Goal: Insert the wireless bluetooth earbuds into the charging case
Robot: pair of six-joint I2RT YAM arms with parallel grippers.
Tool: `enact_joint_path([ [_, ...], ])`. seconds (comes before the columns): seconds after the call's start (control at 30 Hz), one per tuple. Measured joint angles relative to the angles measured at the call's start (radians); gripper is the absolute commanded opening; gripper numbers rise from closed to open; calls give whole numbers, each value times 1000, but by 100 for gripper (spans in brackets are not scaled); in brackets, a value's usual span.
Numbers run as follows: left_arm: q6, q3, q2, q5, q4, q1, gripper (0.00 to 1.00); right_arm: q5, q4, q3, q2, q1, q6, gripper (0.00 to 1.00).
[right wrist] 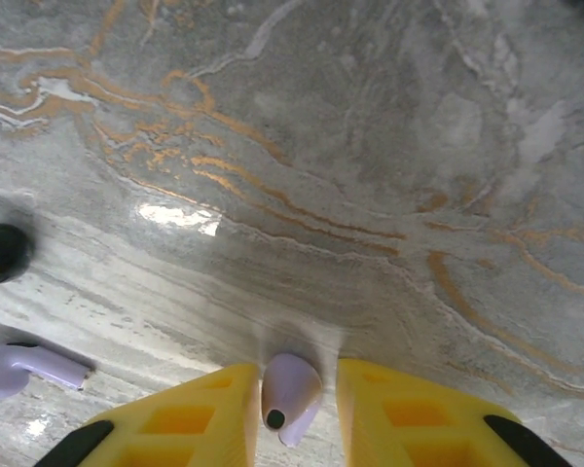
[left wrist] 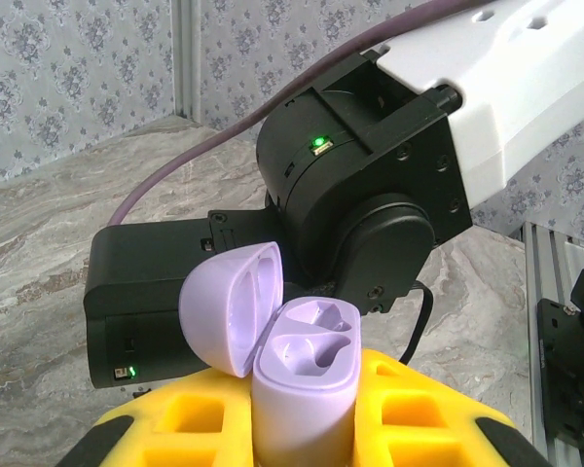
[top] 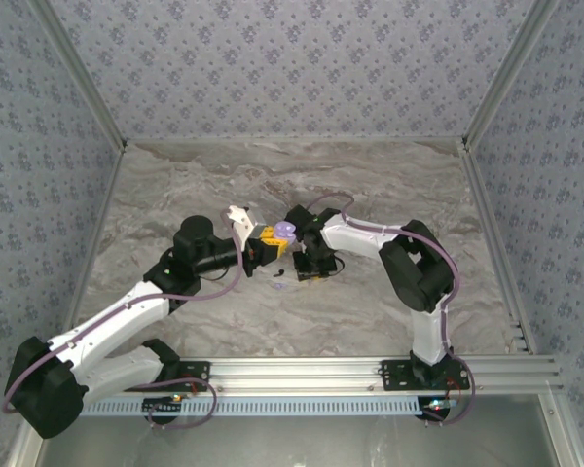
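My left gripper [left wrist: 307, 413] is shut on the pale lavender charging case [left wrist: 307, 375], which stands upright between the yellow fingers [left wrist: 190, 418]. Its lid is swung open to the left and both sockets are empty. In the top view the case [top: 285, 231] is held at the table's middle. My right gripper [right wrist: 297, 375] points down at the table just beside it, with a lavender earbud [right wrist: 290, 387] lying between its yellow fingers [right wrist: 190, 418]. The left finger touches the earbud, and a narrow gap shows on the right. A second lavender earbud [right wrist: 24, 368] lies to the left.
A small black rounded piece [right wrist: 2, 253] rests on the marble table [right wrist: 370, 146] at the left edge of the right wrist view. The right arm's black wrist [left wrist: 360, 195] looms close behind the case. Patterned walls [top: 292, 68] surround the table.
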Motion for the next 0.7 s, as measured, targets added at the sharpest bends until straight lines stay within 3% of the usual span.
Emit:
enact_joint_path([
  [0.23,0,0,0,0,0,0,9,10,-12,8,1,0,-65,17],
  [0.47,0,0,0,0,0,0,9,11,-29,10,1,-38,-299,17],
  [0.7,0,-13,-12,-4,-1,0,9,32,-78,21,9,-92,-479,27],
])
